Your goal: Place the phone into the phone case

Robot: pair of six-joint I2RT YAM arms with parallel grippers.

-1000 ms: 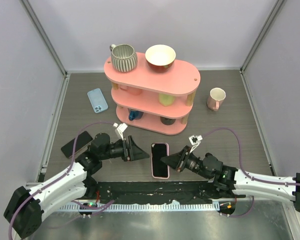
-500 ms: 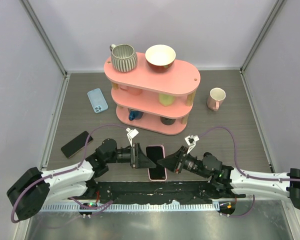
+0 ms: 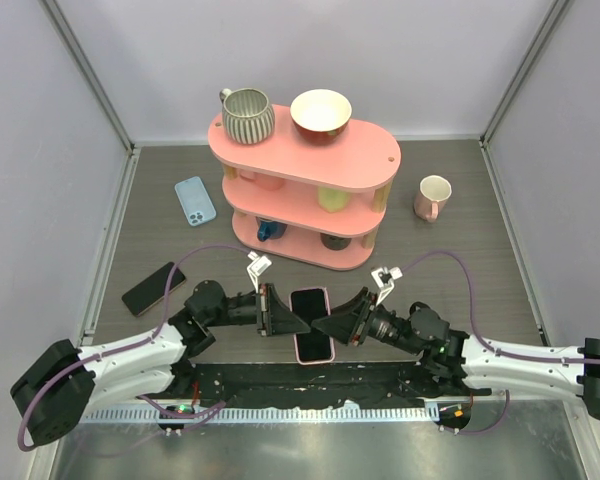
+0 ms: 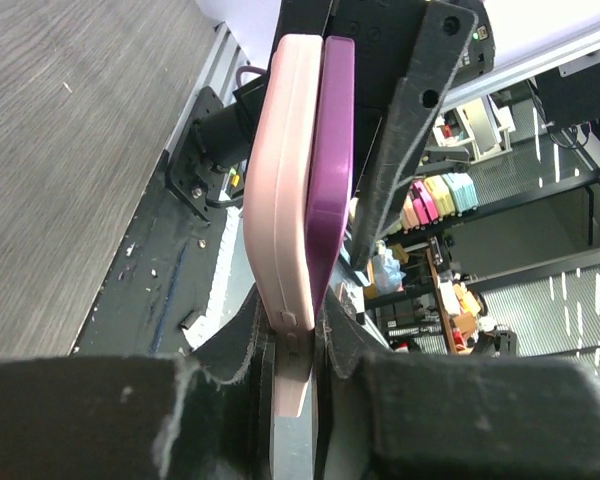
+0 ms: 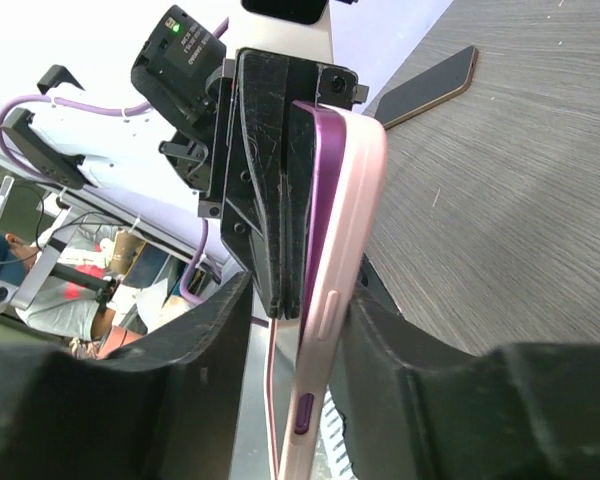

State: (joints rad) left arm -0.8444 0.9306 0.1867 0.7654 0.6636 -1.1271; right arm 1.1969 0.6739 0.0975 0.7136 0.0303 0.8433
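A purple phone [image 3: 312,322] lies in a pink phone case [image 4: 285,200], screen up, held well above the table near its front edge. In the left wrist view the phone's purple edge [image 4: 335,150] stands proud of the case rim. My left gripper [image 3: 292,322] is shut on the left long side of the case and phone, which are pinched between its fingers [image 4: 300,340]. My right gripper [image 3: 325,326] straddles the right long side with its jaws parted [image 5: 300,310]. One finger rests against the case back [image 5: 345,260]; the other stands clear.
A black phone [image 3: 153,288] lies flat at the left, and a blue phone case [image 3: 195,200] lies farther back. The pink three-tier shelf [image 3: 370,160] stands just behind the grippers, carrying a grey mug [image 3: 248,114] and a bowl [image 3: 321,112]. A pink mug [image 3: 432,197] stands at the right.
My left gripper moved right to the cased phone and closed on its left side. The right gripper's jaws have parted from their grip. The phone shifted slightly left.
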